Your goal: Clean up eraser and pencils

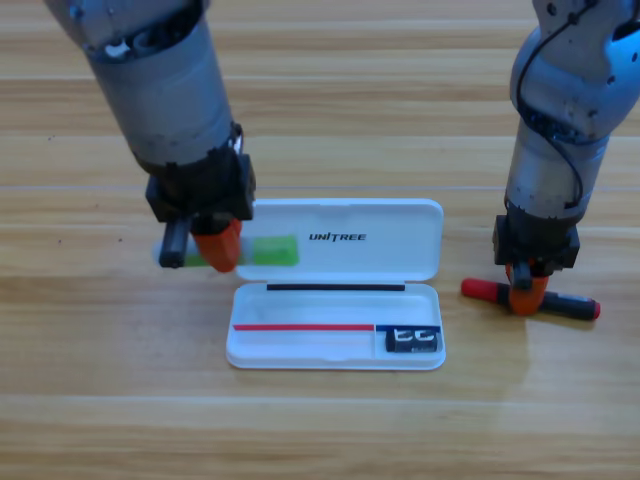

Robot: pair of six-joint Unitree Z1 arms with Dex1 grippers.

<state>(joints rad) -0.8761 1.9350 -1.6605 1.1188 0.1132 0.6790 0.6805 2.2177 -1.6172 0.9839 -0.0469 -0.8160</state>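
While the right arm reached down to the worktop (90, 380) and the left was raised above it, the open white case (335, 270) lay between them with the eraser (413, 341) already resting in the right end of its tray. The left gripper (218, 250) held the pale pencil with the green end (262, 250), just beside the case's raised lid at its left edge; its orange fingers (220, 245) covered the middle of the stick, closed on it. The right gripper (524, 295) pointed down at the red-capped pencil (485, 291), which lay on the wood to the right of the case and apart from it. Its fingers sat astride the barrel near the middle, but the gap was hidden and their state could not be told.

Several things looked risky. The pale pencil was held up just in front of the lid, so lowering it there might have nudged the lid or shifted the whole case. A round barrel gripped off-centre might have tipped or rolled free. With both arms heading for one narrow tray, they might have crowded each other.
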